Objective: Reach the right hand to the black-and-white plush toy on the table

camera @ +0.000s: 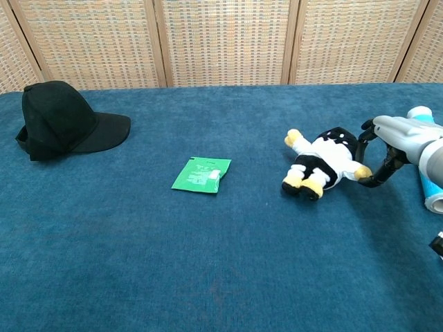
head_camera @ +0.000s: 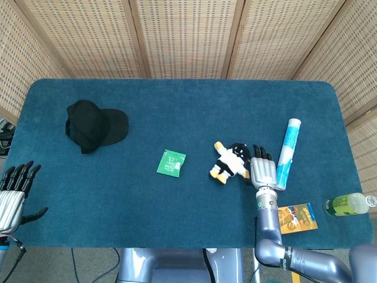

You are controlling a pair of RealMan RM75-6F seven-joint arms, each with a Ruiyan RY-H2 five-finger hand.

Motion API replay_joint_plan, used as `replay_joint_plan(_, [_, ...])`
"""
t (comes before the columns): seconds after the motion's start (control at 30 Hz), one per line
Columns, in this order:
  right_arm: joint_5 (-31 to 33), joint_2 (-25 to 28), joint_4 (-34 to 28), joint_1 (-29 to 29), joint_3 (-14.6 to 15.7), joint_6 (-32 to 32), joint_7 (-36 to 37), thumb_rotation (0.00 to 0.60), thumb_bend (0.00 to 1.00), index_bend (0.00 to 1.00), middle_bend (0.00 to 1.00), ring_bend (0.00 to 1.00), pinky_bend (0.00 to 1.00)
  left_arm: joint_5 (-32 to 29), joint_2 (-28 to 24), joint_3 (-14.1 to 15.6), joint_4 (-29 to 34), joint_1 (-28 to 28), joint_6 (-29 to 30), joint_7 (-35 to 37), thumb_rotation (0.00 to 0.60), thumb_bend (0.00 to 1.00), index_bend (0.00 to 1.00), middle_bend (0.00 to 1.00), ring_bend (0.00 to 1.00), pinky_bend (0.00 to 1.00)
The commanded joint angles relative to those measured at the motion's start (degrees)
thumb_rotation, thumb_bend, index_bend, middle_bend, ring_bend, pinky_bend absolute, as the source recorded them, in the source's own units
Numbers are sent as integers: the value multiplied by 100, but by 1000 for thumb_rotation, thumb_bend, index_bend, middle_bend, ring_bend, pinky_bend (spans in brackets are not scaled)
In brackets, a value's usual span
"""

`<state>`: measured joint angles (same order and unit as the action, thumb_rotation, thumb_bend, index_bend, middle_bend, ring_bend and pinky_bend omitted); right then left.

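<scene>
Blue felt surface [head_camera: 177,112] carries all. Black cap [head_camera: 94,125] far left. Right hand [head_camera: 263,171] fingers spread, empty, just beside toy [head_camera: 230,162] at right-centre, fingertips near its head and arm; contact unclear. Toy likely light, soft, squashy; best hold round torso. Left hand [head_camera: 13,195] spread, idle at near-left edge.

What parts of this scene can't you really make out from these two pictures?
- Whether the right hand touches the plush toy: chest view, fingers overlap its edge.
- Print on the green packet and card: too small.
- Left hand: cut by the head view's edge, absent from the chest view.
- Bottle: partly cut off.
</scene>
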<state>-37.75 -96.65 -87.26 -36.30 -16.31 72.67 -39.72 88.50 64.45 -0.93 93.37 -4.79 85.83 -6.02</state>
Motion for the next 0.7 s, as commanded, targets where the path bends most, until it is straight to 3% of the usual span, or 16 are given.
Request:
replay_joint_plan(0.03, [-6,-17,31,-9,15,7,-30,600,411,558,165,44,224,-4,-5,-1,2,0,-1,10,600,174,0,0,0,0])
replay_joint_plan(0.2, [-81,-74,95,11,22,66,35,600,433,626,215,89,239,-5,-11,4,-1,3,-1,38,600,175,0,0,0,0])
replay_joint_plan(0.7, [-106,-71,49,47,-8,88,40,600,487,630,219,99,239,-8,-3,-1,-27,3,6,66,600,175,0,0,0,0])
